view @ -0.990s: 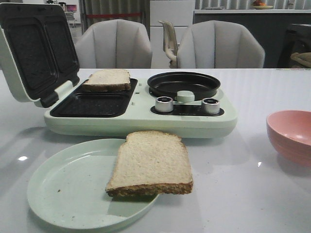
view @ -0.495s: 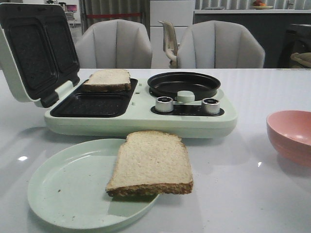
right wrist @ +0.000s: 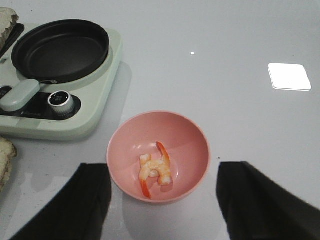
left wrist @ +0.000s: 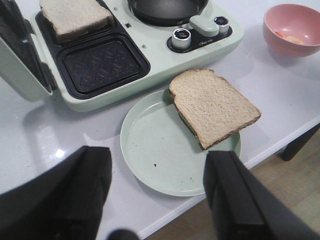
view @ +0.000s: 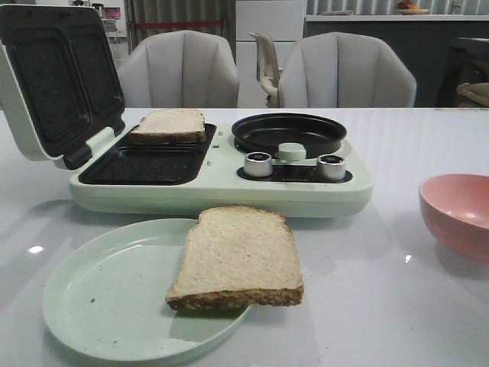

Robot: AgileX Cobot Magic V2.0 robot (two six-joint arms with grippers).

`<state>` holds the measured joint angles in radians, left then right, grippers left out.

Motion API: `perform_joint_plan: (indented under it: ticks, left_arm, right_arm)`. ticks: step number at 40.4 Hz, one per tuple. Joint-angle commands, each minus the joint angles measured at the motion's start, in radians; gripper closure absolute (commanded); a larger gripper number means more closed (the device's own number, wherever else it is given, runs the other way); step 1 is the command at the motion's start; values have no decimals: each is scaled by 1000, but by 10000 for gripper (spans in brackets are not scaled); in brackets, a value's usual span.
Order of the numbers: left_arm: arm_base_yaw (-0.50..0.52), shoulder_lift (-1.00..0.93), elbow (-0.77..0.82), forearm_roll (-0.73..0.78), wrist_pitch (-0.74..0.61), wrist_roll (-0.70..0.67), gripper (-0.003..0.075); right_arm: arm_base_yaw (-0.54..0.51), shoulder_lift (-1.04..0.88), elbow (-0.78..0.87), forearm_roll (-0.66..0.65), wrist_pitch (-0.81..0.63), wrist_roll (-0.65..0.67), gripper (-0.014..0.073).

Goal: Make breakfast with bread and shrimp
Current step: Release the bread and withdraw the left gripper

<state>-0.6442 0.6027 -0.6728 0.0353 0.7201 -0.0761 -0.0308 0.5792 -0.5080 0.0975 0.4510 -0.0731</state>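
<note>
One bread slice [view: 238,256] [left wrist: 214,106] lies on the pale green plate [view: 107,298] [left wrist: 160,155], overhanging its right rim. A second bread slice [view: 170,125] [left wrist: 75,17] sits in the far well of the open sandwich maker [view: 221,172]. The shrimp [right wrist: 156,169] lie in the pink bowl [right wrist: 195,150] [view: 458,214] at the table's right. My left gripper [left wrist: 159,197] hovers open above the plate's near edge, holding nothing. My right gripper [right wrist: 162,200] hangs open above the bowl, empty. Neither gripper shows in the front view.
The sandwich maker's lid [view: 53,76] stands raised at the left. Its near well [view: 145,164] holds nothing. A black round pan [view: 289,131] [right wrist: 60,47] and two knobs [view: 258,164] sit on its right half. Two grey chairs [view: 179,69] stand behind the table.
</note>
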Motion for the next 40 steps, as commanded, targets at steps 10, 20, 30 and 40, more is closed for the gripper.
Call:
perform_joint_plan:
  ticks: [10, 20, 30, 40]
  left_arm:
    - [-7, 0, -27, -7, -77, -2, 267]
    - [-7, 0, -27, -7, -77, -2, 267]
    - [-7, 0, -27, -7, -77, -2, 267]
    - [-7, 0, -27, -7, -77, -2, 267]
  right_arm:
    - [3, 8, -30, 15, -60, -5, 39]
    - [3, 8, -30, 96, 131, -5, 39]
    - [11, 12, -31, 147, 236, -21, 39]
    - [109, 173, -60, 409, 304, -207, 39]
